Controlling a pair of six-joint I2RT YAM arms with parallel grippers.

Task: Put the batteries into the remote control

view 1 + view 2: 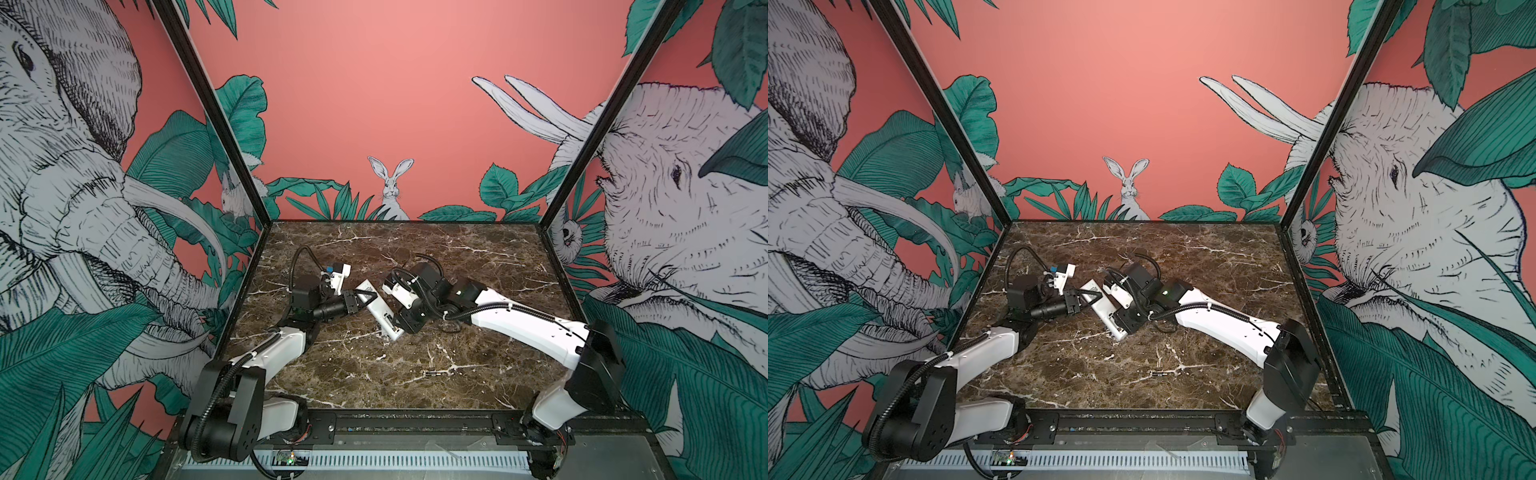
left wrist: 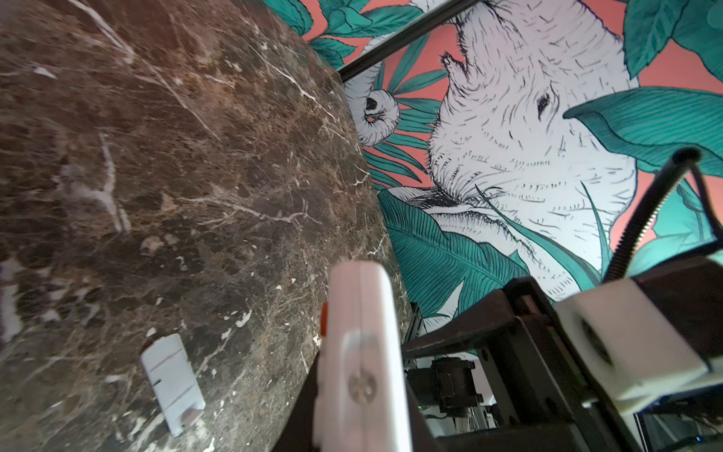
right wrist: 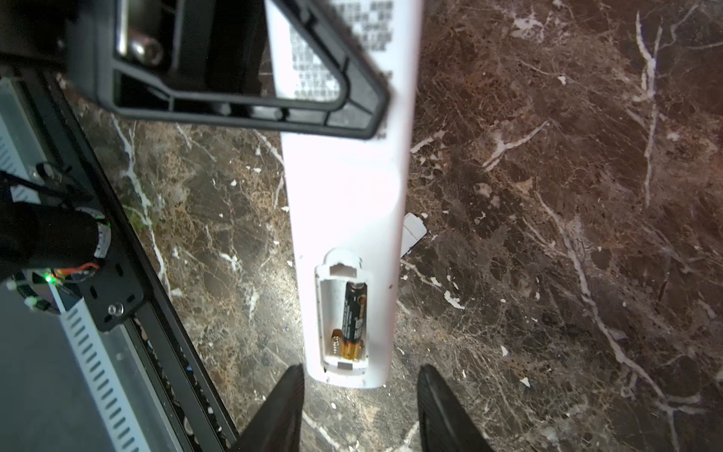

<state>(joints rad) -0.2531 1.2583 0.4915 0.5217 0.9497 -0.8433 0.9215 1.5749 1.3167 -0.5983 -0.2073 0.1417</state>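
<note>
Right hand (image 3: 360,368) gapes at the remote control (image 3: 348,188), one battery (image 3: 354,313) inside.

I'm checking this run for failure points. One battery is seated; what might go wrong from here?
The loose battery lies far off near the table's front. Small and round, it may roll away from the open right gripper. The left gripper grips the remote control well away from the empty slot, so pressing there could tip it and jolt the seated battery.
</note>
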